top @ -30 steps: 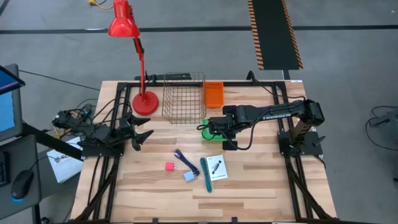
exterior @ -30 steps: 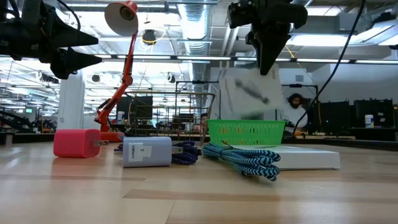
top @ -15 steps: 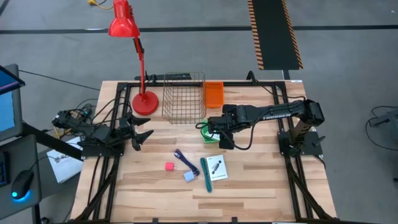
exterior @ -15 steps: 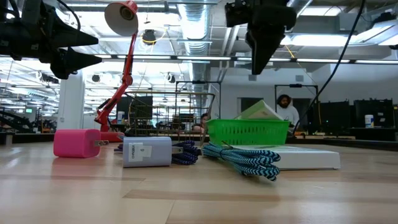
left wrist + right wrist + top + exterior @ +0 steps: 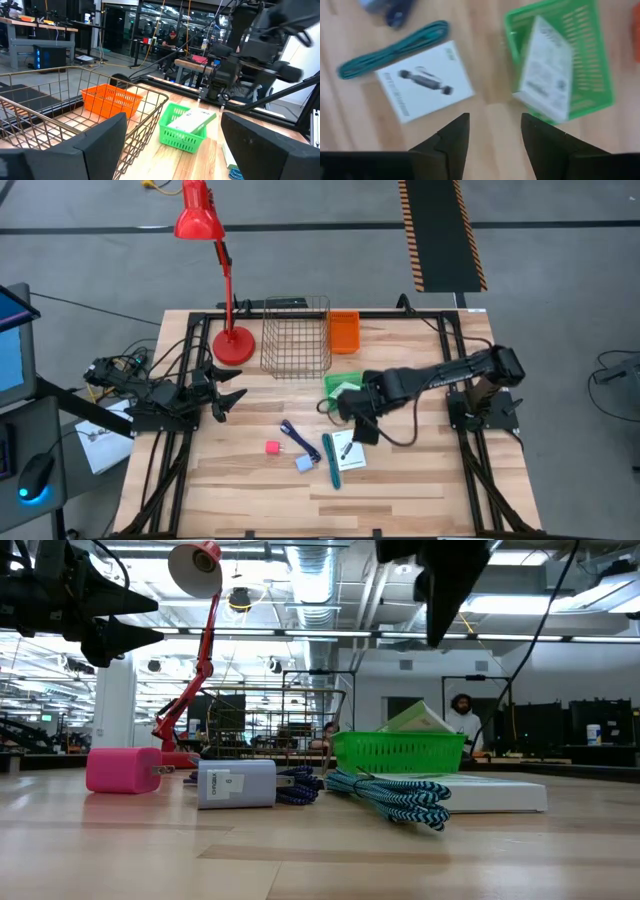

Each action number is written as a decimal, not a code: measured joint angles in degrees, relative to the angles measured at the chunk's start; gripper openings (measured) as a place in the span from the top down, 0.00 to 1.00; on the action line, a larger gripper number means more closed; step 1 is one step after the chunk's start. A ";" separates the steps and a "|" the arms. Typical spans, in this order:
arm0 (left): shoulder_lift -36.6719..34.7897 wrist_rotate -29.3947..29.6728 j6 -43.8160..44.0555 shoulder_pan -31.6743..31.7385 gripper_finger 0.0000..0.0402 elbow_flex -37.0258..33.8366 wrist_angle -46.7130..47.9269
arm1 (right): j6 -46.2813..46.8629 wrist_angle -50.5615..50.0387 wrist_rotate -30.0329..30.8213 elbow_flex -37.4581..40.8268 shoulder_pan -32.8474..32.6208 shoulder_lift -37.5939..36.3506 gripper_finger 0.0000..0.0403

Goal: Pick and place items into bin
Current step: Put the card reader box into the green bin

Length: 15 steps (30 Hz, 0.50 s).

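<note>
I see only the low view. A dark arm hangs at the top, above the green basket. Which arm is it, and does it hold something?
Observer: The right arm. The right gripper is open and empty, over bare wood between the green basket and a white card.
Operator: What sticks out of the basket?
Observer: One white printed packet, lying tilted inside it.
Operator: And the left arm?
Observer: The left gripper waits open at the table's left side.

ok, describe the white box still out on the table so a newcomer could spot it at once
Start at the green basket near the table's middle, then move toward the front edge. The white box lies flat there, beside the teal cable. Unlike the white packet propped in the basket, it shows a black printed device picture on top.
</note>
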State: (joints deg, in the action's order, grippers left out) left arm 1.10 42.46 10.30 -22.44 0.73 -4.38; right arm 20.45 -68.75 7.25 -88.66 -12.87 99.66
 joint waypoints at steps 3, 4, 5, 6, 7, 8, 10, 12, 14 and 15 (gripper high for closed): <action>0.00 0.02 -0.01 0.00 0.22 0.00 0.00 | 4.64 0.98 0.15 0.00 -3.35 0.69 0.58; 0.00 0.01 0.00 -0.02 0.22 -0.01 0.00 | 6.04 1.29 0.17 0.00 -4.57 0.98 0.58; 0.00 0.00 -0.01 -0.02 0.22 0.00 -0.01 | 7.45 1.76 0.30 0.02 -5.83 1.07 0.58; 0.00 0.02 -0.02 -0.01 0.22 -0.02 0.01 | 8.89 2.81 0.63 0.11 -7.13 1.04 0.58; 0.00 0.01 -0.01 -0.02 0.22 -0.02 0.01 | 10.09 4.89 0.91 0.56 -8.46 0.90 0.58; 0.00 0.01 -0.01 0.00 0.22 -0.02 -0.01 | 11.17 7.24 1.51 1.26 -9.74 0.83 0.58; 0.00 0.00 0.01 -0.02 0.22 0.00 0.01 | 12.79 9.56 3.68 2.60 -12.29 1.03 0.59; 0.00 0.02 -0.01 0.00 0.22 -0.02 0.01 | 13.68 10.79 7.04 3.05 -14.81 1.05 0.59; 0.00 0.02 0.00 0.00 0.22 0.00 -0.01 | 14.27 12.79 10.43 4.00 -16.77 0.87 0.60; 0.01 0.00 -0.01 0.00 0.22 -0.02 -0.01 | 14.29 13.61 11.67 4.73 -17.53 0.90 0.61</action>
State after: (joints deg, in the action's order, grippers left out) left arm 1.11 42.46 10.29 -22.44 0.71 -4.38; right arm 34.74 -55.14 18.93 -83.93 -30.40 100.55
